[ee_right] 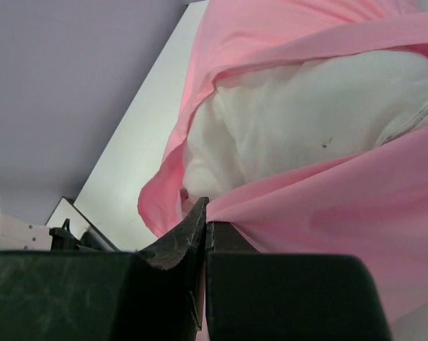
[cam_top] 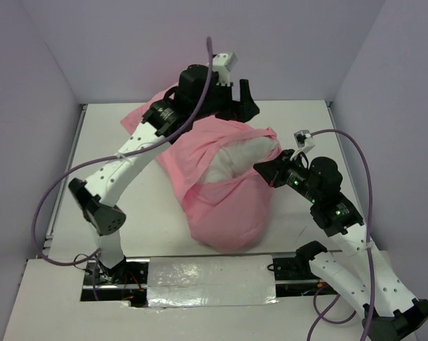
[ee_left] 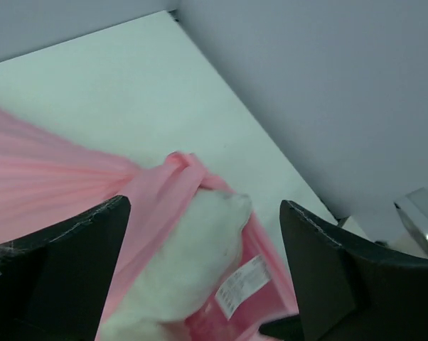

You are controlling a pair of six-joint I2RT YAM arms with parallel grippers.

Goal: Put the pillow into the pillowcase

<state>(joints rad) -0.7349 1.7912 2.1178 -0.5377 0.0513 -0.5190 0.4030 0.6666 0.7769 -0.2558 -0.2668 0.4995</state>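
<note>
**Pillowcase.** The pillowcase (cam_top: 225, 213) lies bunched at mid-desk. It runs from the far-left part of the desk (cam_top: 306, 128) towards the near edge. Its mouth gapes to the right.

**Pillow.** The pillow (cam_top: 239, 162) sits partly inside the pillowcase. White shows through the mouth, and pink fabric is drawn over the near and far sides. The left wrist view shows one pillow corner (ee_left: 200, 249) poking out, with a printed tag (ee_left: 241, 284) just beside it on the pink lining.

**Left arm.** The left arm (cam_top: 121, 167) rises from the near-left corner, with its elbow low by the left edge. It then reaches up and across to the far middle of the desk. The left gripper (cam_top: 235, 91) hangs above the far edge of the pillowcase. Its fingers (ee_left: 65, 263) are spread wide with nothing between them, and the pillow corner is visible below the gap.

**Right arm.** The right arm (cam_top: 342, 213) comes from the near-right corner, bends at mid-height and points left. The right gripper (cam_top: 265, 170) meets the right-hand lip of the pillowcase mouth. In the wrist view its fingers (ee_right: 178, 241) are pressed together, pinching a fold of the pink hem (ee_right: 257, 206). The pillow (ee_right: 306, 128) bulges just beyond.
</note>
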